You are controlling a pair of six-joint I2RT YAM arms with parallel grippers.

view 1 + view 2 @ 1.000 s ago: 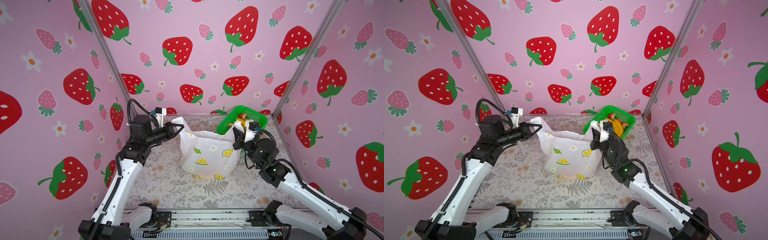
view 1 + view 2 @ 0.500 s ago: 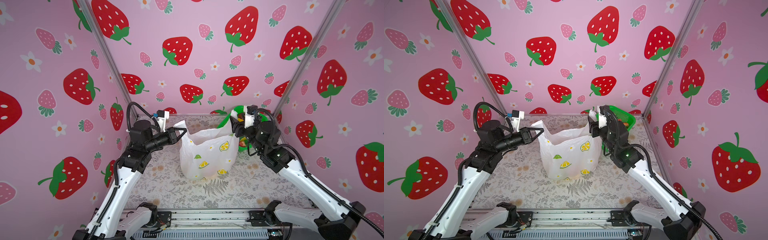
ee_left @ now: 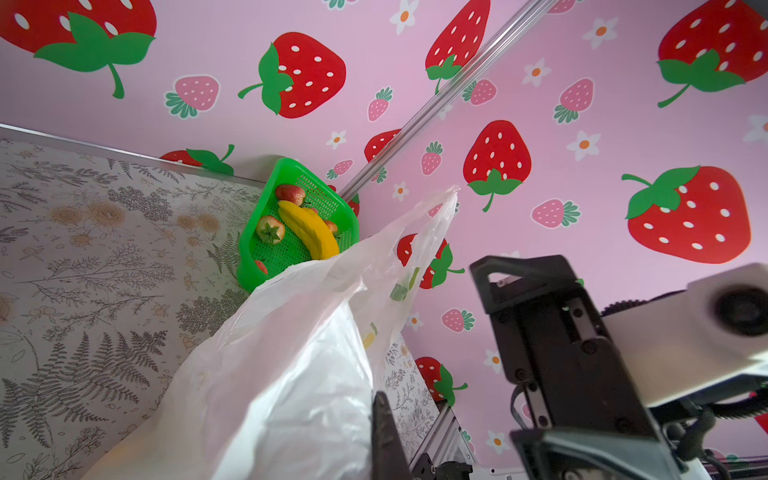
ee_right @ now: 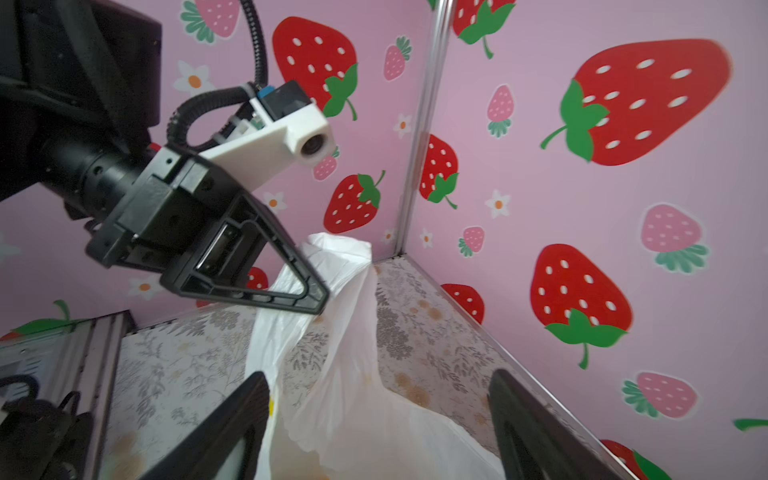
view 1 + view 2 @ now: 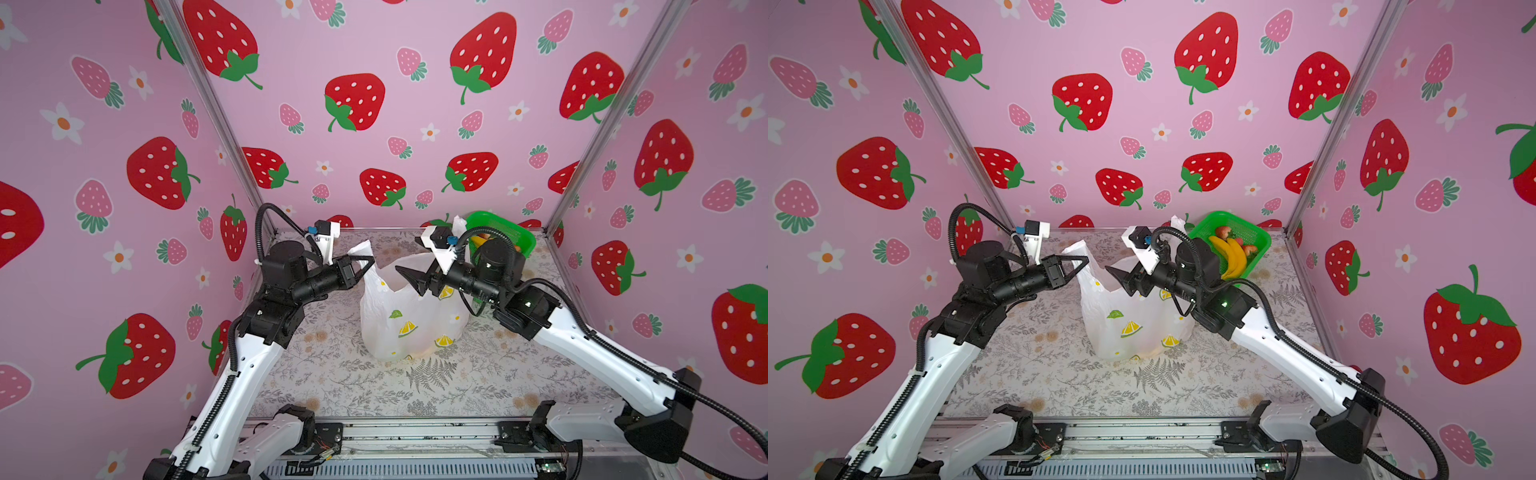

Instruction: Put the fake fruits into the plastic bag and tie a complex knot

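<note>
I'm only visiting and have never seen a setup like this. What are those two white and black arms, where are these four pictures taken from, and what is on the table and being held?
They are two robot arms, each ending in a two-fingered gripper. Two pictures look down from one camera head above; the other two come from small cameras on the arms' wrists. On the flowered table stands a thin white plastic bag printed with lemon slices. The left gripper is shut on one of the bag's handles, holding it up. The right gripper hangs open over the bag's mouth, holding nothing. At the back right sits a green basket with fake fruits: yellow bananas and red strawberries. The bag is not yet tied.
</note>
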